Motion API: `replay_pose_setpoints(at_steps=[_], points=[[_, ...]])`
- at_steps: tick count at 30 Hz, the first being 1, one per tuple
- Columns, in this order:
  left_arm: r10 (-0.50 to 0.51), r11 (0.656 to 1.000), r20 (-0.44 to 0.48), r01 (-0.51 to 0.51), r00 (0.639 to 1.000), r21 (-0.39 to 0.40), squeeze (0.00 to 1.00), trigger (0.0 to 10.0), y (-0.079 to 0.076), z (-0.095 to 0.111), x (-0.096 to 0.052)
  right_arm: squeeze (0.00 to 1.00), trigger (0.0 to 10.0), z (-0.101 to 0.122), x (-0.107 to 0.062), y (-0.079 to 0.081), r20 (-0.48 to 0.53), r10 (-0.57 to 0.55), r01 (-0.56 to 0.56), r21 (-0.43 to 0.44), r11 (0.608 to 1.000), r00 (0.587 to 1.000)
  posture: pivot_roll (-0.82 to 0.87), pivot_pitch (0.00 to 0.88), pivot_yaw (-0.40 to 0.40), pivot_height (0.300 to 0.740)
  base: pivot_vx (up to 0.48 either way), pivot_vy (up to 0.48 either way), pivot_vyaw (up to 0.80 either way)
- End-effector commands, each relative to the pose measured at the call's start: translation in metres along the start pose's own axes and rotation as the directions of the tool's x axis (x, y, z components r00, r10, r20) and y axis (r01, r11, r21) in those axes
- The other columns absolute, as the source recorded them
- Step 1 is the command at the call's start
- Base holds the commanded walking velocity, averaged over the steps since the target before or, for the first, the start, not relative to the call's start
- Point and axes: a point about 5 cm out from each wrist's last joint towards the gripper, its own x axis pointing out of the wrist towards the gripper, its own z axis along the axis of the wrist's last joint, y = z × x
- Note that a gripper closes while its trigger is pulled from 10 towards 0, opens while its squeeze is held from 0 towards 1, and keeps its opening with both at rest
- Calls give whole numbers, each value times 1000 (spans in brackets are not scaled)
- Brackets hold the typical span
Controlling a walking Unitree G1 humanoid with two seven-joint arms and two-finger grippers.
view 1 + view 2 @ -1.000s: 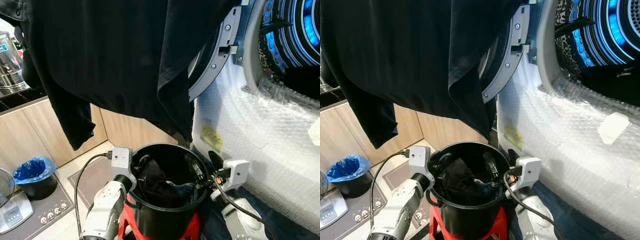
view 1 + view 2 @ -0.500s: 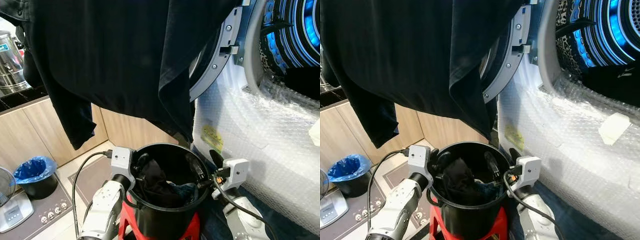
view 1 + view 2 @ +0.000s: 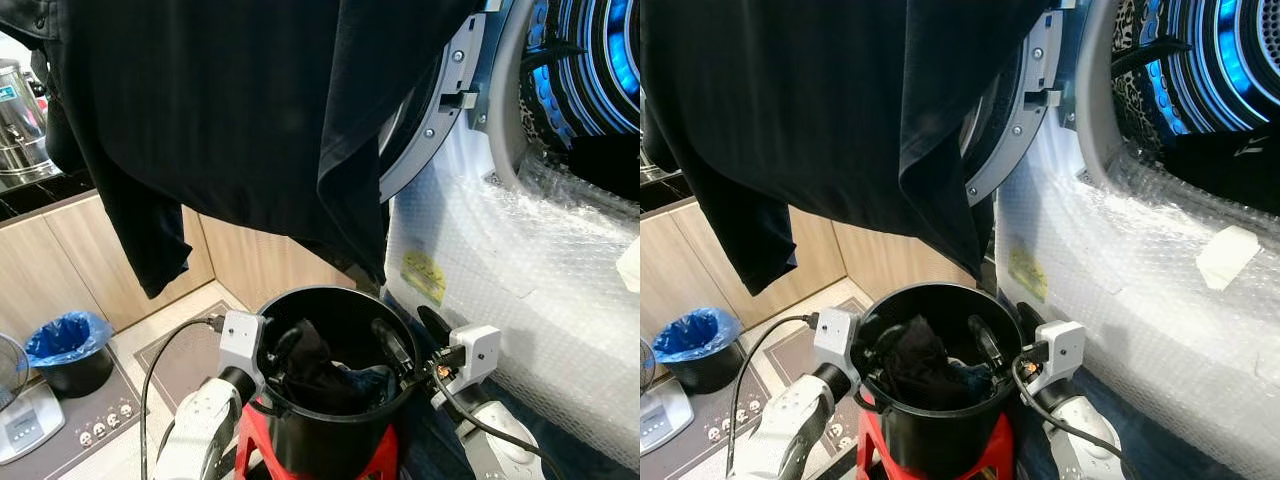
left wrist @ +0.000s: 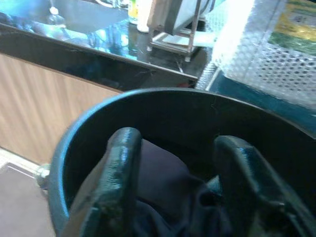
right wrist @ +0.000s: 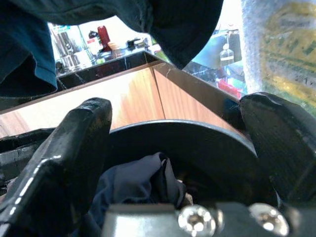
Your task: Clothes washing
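Now both hands sit lower and closer to the robot than a second ago, drawn back along the bucket's (image 3: 335, 440) rim. The left hand (image 3: 275, 345) reaches over the near-left rim with its fingers (image 4: 116, 173) spread, hanging just above the dark clothes (image 3: 310, 370) heaped inside; the left wrist view shows cloth between and below the two fingers, but no pinch on it. The right hand (image 3: 400, 345) is at the right rim, one finger inside and one outside; it too is spread, and the right wrist view shows the bucket wall and the bunched cloth lying between its open fingers. Neither hand holds anything.

The bucket stands on a red stool (image 3: 320, 460), directly under a big dark garment (image 3: 230, 120) that hangs from above and drapes in front of the washer door (image 3: 425, 110). The washer (image 3: 520, 270), wrapped in bubble film, is to the right, its drum (image 3: 590, 70) lit blue and open, with some cloth already at its mouth. A blue-lined bin (image 3: 68, 350) sits on the floor to the left.

The shift is small, so I judge the robot is settling its stance for a grab into the bucket. The load is not yet lifted, and moving the clothes into the drum remains to do.
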Motion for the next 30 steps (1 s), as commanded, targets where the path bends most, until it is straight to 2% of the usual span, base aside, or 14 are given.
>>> replay_pose_setpoints(at_steps=[1, 4, 9, 12, 16, 20, 21, 25, 30], points=[[-35, 999, -33, 35, 999, 1, 1000, 10000, -3, -3, -2, 0, 10000, -1, -1, 3, -10, 16, -16, 10, 1000, 1000, -49, 0, -9, 740, 0, 0, 0], [-100, 995, -38, 101, 994, 16, 1000, 10000, -9, -3, -9, 0, 10000, -1, -4, 7, -17, 40, -39, 16, 999, 999, -54, 0, -11, 740, 0, 0, 0], [-115, 993, -51, 116, 992, 4, 1000, 10000, -7, -3, -12, 0, 10000, 1, -8, 7, -15, 21, -21, 22, 1000, 1000, -75, 0, -5, 740, 0, 0, 0], [-114, 994, -65, 114, 991, 0, 1000, 10000, -6, -6, -10, 0, 10000, 0, -9, 7, -16, 0, 0, 23, 1000, 1000, -92, 0, 1, 740, 0, 0, 0], [-144, 989, -46, 145, 988, 12, 1000, 10000, -10, 2, -5, 0, 10000, 2, -15, 6, 1, -27, 27, 21, 999, 1000, -106, 0, 9, 740, 0, 0, 0], [-133, 988, -36, 135, 991, 69, 1000, 10000, -2, 13, -2, 0, 10000, 7, -22, 6, 3, -32, 32, 21, 999, 999, -108, 0, 4, 740, 0, 0, 0], [-132, 989, -27, 133, 991, 63, 0, 10000, 2, 18, -1, 0, 10000, 11, -23, 6, 12, -29, 29, 26, 999, 1000, -104, 0, 0, 740, 0, 0, 0], [-144, 989, -37, 145, 989, 28, 0, 10000, 11, 24, 1, 0, 10000, 16, -27, 5, 17, -25, 25, 27, 999, 1000, -98, 0, -9, 740, 0, 0, 0], [-143, 989, -53, 145, 988, 28, 0, 10000, 19, 29, -1, 0, 10000, 21, -31, 5, 18, -31, 31, 25, 999, 999, -100, 0, -17, 740, 0, 0, 0]])
